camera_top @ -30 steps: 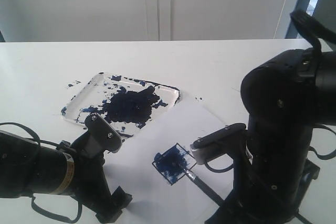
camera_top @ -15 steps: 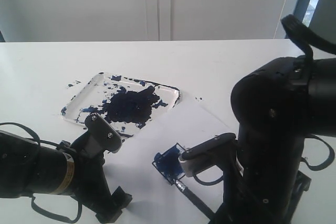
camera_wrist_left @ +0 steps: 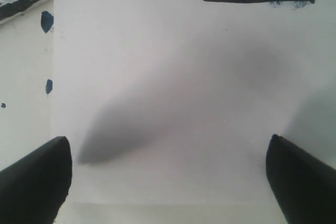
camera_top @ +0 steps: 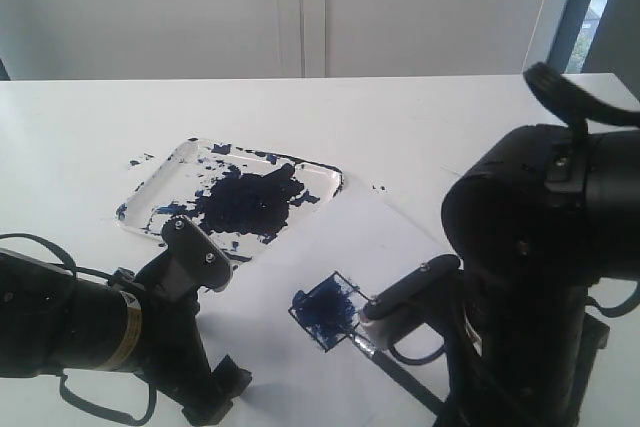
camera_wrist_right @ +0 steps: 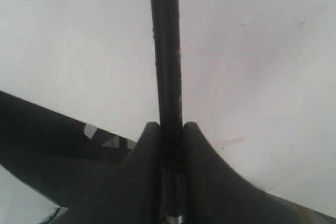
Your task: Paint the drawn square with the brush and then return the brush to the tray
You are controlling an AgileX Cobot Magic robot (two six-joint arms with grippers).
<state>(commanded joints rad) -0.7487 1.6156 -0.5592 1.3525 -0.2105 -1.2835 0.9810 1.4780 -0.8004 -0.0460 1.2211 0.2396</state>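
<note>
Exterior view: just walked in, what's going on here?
The right gripper has the brush clamped by its handle and is working it at the drawn square on the paper. The square is mostly smeared with blue, with some white gaps. The arm partly hides the bristle end, so contact with the paper can't be confirmed. The left gripper is open and empty, low over the paper. The tray, with its dark paint blotch, sits behind.
</note>
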